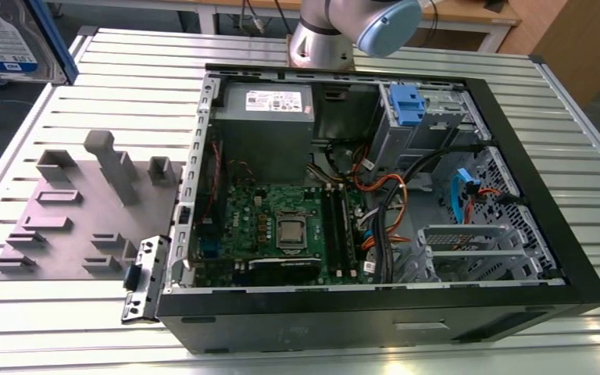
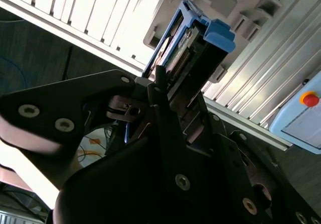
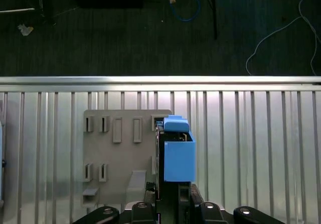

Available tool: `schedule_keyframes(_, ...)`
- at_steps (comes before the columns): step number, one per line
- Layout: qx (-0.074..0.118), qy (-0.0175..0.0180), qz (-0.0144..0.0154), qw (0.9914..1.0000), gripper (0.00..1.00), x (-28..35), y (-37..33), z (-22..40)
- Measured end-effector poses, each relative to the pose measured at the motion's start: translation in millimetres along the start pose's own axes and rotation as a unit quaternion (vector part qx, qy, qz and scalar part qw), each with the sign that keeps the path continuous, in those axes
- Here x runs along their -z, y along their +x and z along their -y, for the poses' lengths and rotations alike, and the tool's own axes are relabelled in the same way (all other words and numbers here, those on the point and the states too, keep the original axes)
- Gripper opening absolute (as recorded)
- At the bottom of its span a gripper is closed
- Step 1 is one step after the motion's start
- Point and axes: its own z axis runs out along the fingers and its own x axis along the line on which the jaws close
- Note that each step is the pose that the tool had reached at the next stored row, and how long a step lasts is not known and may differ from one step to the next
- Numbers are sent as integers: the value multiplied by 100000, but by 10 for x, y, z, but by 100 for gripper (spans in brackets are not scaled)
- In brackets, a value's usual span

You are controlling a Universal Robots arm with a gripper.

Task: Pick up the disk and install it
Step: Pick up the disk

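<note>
Gripper is holding the disk fast, raised over the work table.

Jaws are clamping the disk's near end from both sides. The drive is sticking straight out past them on its edge, with the blue carrier tab at the far end, as both wrist views show. In the first wrist view it is hanging above one edge of the grey fixture plate lying on the slatted table. In the exterior view its blue-and-white labelled face is showing at that view's far upper left — well apart from the open computer case, which is sitting beside the plate with a blue bracket in its upper bay.
</note>
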Motion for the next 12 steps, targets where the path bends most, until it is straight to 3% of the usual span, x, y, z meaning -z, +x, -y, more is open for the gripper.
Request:
schedule_keyframes(4,-1,-7,-5,100000,35,49,-2,-2)
schedule_keyframes(12,-5,5,3,100000,35,54,-3,2)
